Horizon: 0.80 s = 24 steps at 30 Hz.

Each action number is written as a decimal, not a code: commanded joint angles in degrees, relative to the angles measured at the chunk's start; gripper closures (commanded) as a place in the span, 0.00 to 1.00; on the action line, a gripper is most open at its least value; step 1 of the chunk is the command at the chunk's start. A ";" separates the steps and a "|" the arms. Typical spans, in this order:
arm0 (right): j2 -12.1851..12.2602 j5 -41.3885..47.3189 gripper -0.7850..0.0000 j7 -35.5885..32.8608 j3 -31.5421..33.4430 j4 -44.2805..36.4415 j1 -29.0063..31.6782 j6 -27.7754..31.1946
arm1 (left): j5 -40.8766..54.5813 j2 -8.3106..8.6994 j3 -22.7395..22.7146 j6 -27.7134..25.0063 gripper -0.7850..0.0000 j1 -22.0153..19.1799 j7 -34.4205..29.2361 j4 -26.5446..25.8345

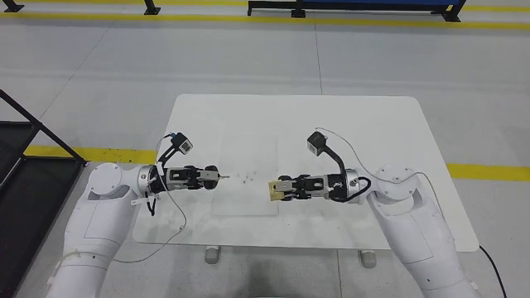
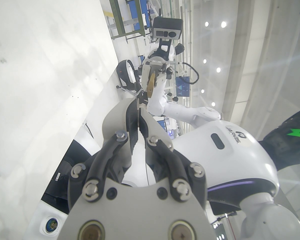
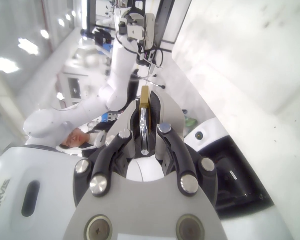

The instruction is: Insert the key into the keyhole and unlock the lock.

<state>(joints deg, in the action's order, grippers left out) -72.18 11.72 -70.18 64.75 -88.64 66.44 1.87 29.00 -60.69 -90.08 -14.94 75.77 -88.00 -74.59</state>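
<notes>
White counter [image 1: 373, 124] lies under both arms, and above its front half the left claw [image 1: 217, 177] is clenched on the one small key [image 2: 139, 102], thin, stiff, probably slippery metal best pinched flat by its bow. Beyond a clear gap the right claw [image 1: 282, 188] grips the single brass padlock [image 1: 274, 190], likely heavy and rigid, taken at the shackle end, body toward the key.

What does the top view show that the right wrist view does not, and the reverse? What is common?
Top view: the table's whole outline, and the gap between the key and the padlock. Right wrist view: the padlock's silver shackle between the pads of the right gripper. Both: the right gripper shut on the padlock, the left gripper facing it.
</notes>
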 commanded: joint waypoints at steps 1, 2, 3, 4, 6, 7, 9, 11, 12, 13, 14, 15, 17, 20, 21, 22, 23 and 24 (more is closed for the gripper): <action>-0.12 1.40 1.00 1.98 -0.18 1.21 -0.19 0.72 | 0.00 0.00 0.00 0.00 1.00 0.00 0.00 0.00; -0.21 2.47 1.00 2.90 -0.23 1.84 -0.24 1.26 | 0.00 0.00 0.00 0.00 1.00 0.00 0.00 0.00; -0.25 2.96 1.00 3.86 -0.18 2.52 -0.32 1.95 | 0.00 0.00 0.00 0.00 1.00 0.00 0.00 0.00; -0.25 2.96 1.00 3.86 -0.18 2.52 -0.32 1.95 | 0.00 0.00 0.00 0.00 1.00 0.00 0.00 0.00; -0.25 2.96 1.00 3.86 -0.18 2.52 -0.32 1.95 | 0.00 0.00 0.00 0.00 1.00 0.00 0.00 0.00; -0.25 2.96 1.00 3.86 -0.18 2.52 -0.32 1.95 | 0.00 0.00 0.00 0.00 1.00 0.00 0.00 0.00; -0.25 2.96 1.00 3.86 -0.18 2.52 -0.32 1.95 | 0.00 0.00 0.00 0.00 1.00 0.00 0.00 0.00; -0.25 2.96 1.00 3.86 -0.18 2.52 -0.32 1.95 | 0.00 0.00 0.00 0.00 1.00 0.00 0.00 0.00; -0.25 2.96 1.00 3.86 -0.18 2.52 -0.32 1.95 | 0.00 0.00 0.00 0.00 1.00 0.00 0.00 0.00; -0.25 2.96 1.00 3.86 -0.18 2.52 -0.32 1.95 | 0.00 0.00 0.00 0.00 1.00 0.00 0.00 0.00; -0.25 2.96 1.00 3.86 -0.18 2.52 -0.32 1.95 | 0.00 0.00 0.00 0.00 1.00 0.00 0.00 0.00; -0.25 2.96 1.00 3.86 -0.18 2.52 -0.32 1.95 | 0.00 0.00 0.00 0.00 1.00 0.00 0.00 0.00; -0.28 3.00 1.00 5.53 -0.41 2.68 0.31 1.97 | 0.00 0.00 0.00 0.00 1.00 0.00 0.00 0.00; -0.30 1.22 1.00 9.33 -1.01 2.56 1.31 4.53 | 0.00 0.00 0.00 0.00 1.00 0.00 0.00 0.00; -0.32 0.93 1.00 10.17 -1.28 2.67 1.52 5.14 | 0.00 0.00 0.00 0.00 1.00 0.00 0.00 0.00; -0.35 0.72 1.00 11.18 -1.48 2.89 1.70 5.65 | 0.00 0.00 0.00 0.00 1.00 0.00 0.00 0.00; -0.39 0.60 1.00 11.91 -1.73 3.11 1.80 6.04 | 0.00 0.00 0.00 0.00 1.00 0.00 0.00 0.00; -0.42 0.60 1.00 12.48 -1.94 3.30 1.84 6.40 | 0.00 0.00 0.00 0.00 1.00 0.00 0.00 0.00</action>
<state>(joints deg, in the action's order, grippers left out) -72.56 12.30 -58.29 63.00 -85.55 68.26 7.95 29.00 -60.69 -90.08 -14.94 75.77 -88.00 -74.59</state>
